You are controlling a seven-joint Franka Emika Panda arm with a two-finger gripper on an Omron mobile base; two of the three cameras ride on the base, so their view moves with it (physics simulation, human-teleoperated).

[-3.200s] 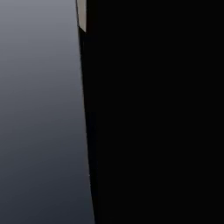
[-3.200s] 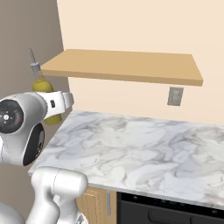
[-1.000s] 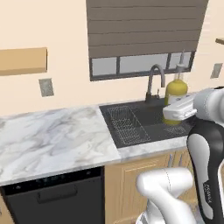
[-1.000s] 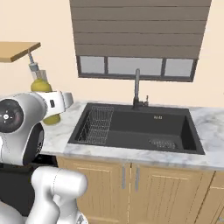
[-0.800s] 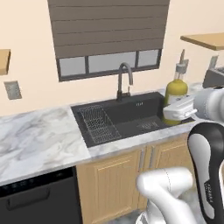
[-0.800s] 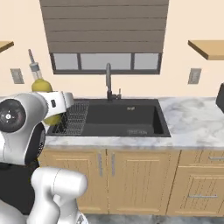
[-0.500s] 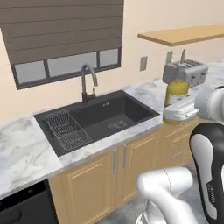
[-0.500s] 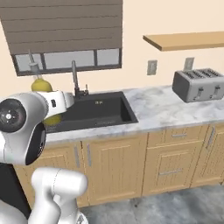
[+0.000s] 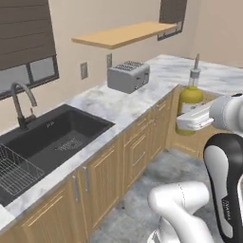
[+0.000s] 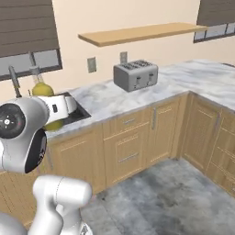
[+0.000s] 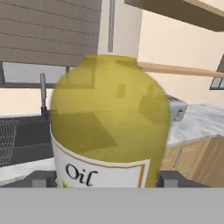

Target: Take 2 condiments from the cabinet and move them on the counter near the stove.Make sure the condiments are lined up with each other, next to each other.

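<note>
One yellow bottle (image 9: 190, 102) sits upright in our gripper (image 9: 190, 124), which is clamped on its lower body; the pourer points straight up, so its long axis is vertical. In the hand view the bottle (image 11: 109, 127) stands directly ahead of us and very close, between the two dark fingertips (image 11: 168, 179). From the right base view, the bottle (image 10: 43, 98) rides at our arm's end, above the floor in front of the counter (image 10: 183, 75).

We see no stove from here, so we judge that we must travel further before setting the bottle down. Which way that lies from the gripper we cannot tell.

The white label on the bottle reads "Oil" in dark script, inside a thin gold border. No other writing is legible.

Beyond the bottle, a silver toaster (image 9: 128, 76) stands on the counter below a plain wooden shelf (image 9: 121, 34); a wire rack (image 9: 16, 171) lies in the sink.
</note>
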